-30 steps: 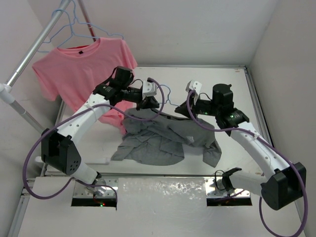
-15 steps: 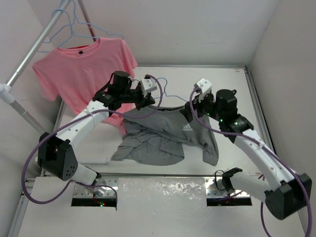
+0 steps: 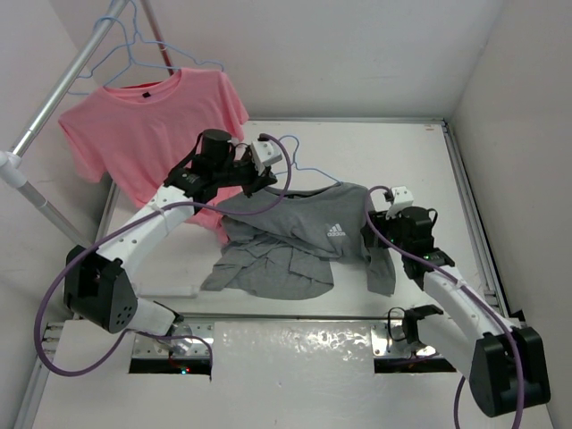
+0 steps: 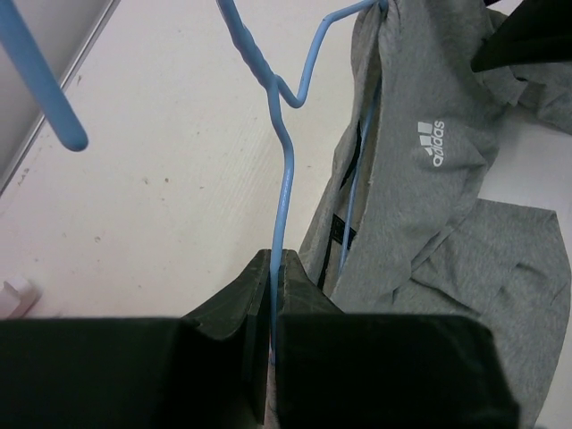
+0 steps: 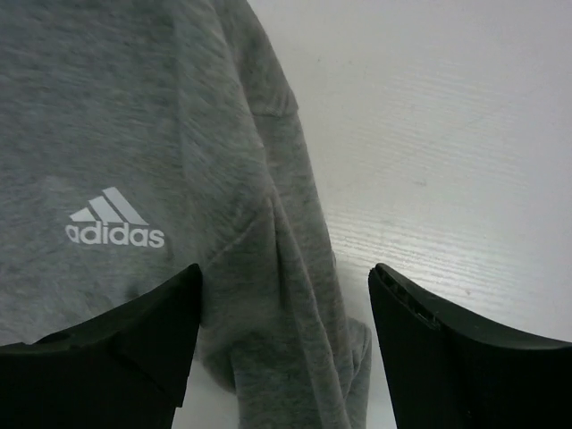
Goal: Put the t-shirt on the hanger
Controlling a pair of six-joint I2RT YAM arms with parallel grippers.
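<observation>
On the table (image 3: 402, 152), centre, we list the t-shirt (image 3: 304, 232): its collar end is draped over the hanger (image 4: 284, 170) and its hem is bunched flat. The left gripper (image 4: 271, 268) pinches the hanger's bare wire arm below the hook. The right gripper (image 5: 284, 277) hangs spread above the sleeve at the robot's right, holding nothing. Risks, as we judge them: the thin wire may twist in the pinch, and the unheld fabric may slide off. Nearby we note the pink t-shirt (image 3: 143, 125) and spare hangers (image 3: 134, 45) on the rail (image 3: 63, 85), close behind the left arm and crowding any lift that way.

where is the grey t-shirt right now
In the top view the grey t-shirt lies crumpled mid-table between the arms, its upper edge hanging on the blue hanger pinched in the left gripper.
</observation>
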